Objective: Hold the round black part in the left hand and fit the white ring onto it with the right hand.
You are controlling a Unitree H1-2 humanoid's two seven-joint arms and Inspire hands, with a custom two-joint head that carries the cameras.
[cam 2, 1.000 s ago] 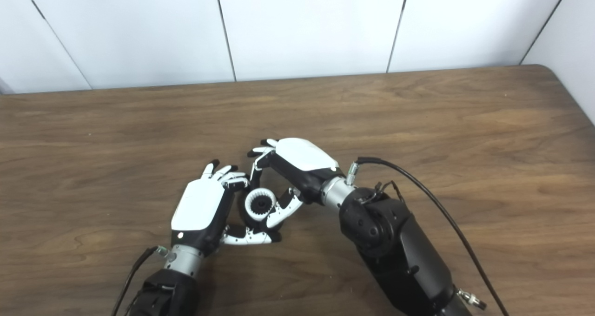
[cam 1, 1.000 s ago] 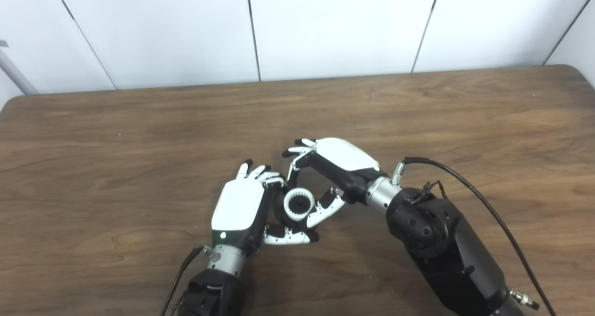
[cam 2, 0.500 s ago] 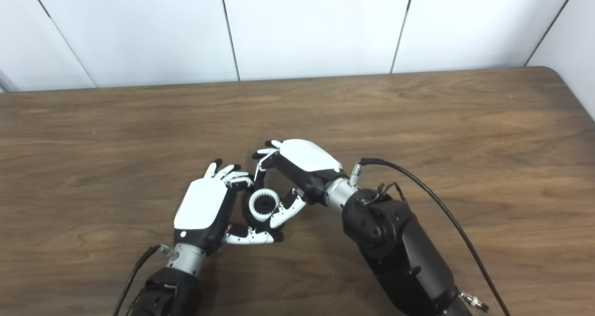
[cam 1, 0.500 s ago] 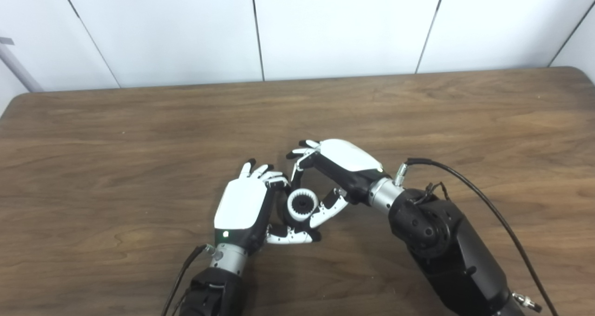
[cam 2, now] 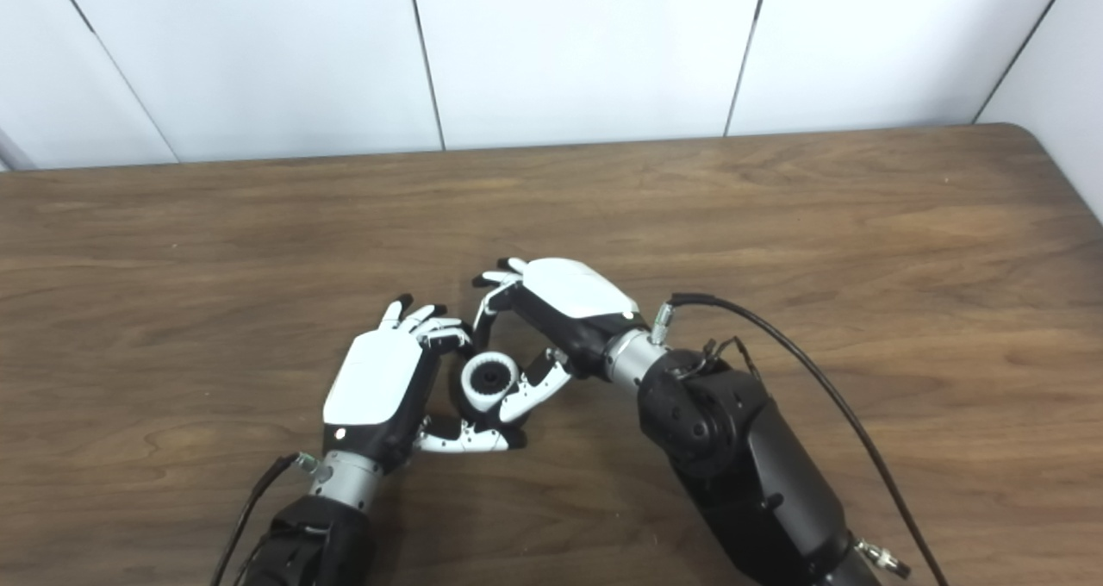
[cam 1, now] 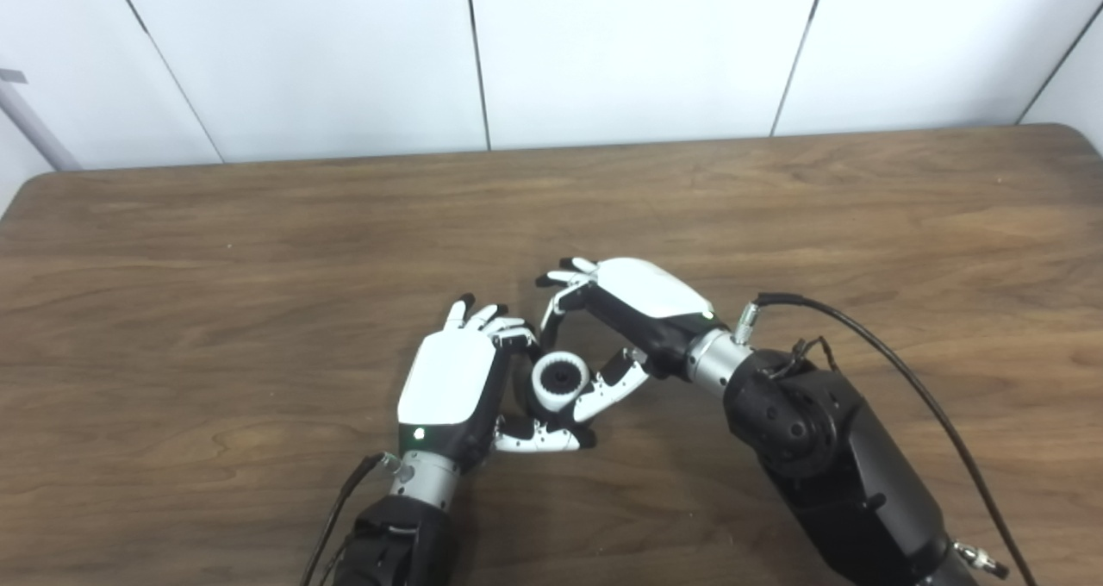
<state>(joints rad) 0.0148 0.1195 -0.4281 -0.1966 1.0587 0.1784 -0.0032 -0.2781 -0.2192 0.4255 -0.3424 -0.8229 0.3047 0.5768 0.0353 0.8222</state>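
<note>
Here, line by line:

Table: a dark brown wood-grain table [cam 1: 258, 250] fills most of both head views; its far right corner is rounded.

Room: behind the far edge stands a white panelled wall [cam 1: 620, 52] with thin dark seams; a grey bar [cam 1: 30, 125] leans in at the far left of the left eye view.

White ring: the white ring [cam 1: 558, 377] sits near the middle of the table, between the two robot hands, seated around the round black part [cam 1: 527, 389], of which only a dark edge and a dark toothed centre show.

Axis: the ring's open face tilts up toward the cameras and a little to the right, so its short central axis points up and right, not flat along the table.

Left robot hand: the left robot hand [cam 1: 457, 379] lies back-up, fingers curled round the far side of the black part and thumb reaching under it, so it grips that part.

Right robot hand: the right robot hand [cam 1: 616, 323] arches over from the right, fingers bent down past the ring's far side and thumb touching its near right rim, pinching the ring.

Cable: a black cable [cam 1: 896, 370] loops from the right wrist to the lower right.
</note>
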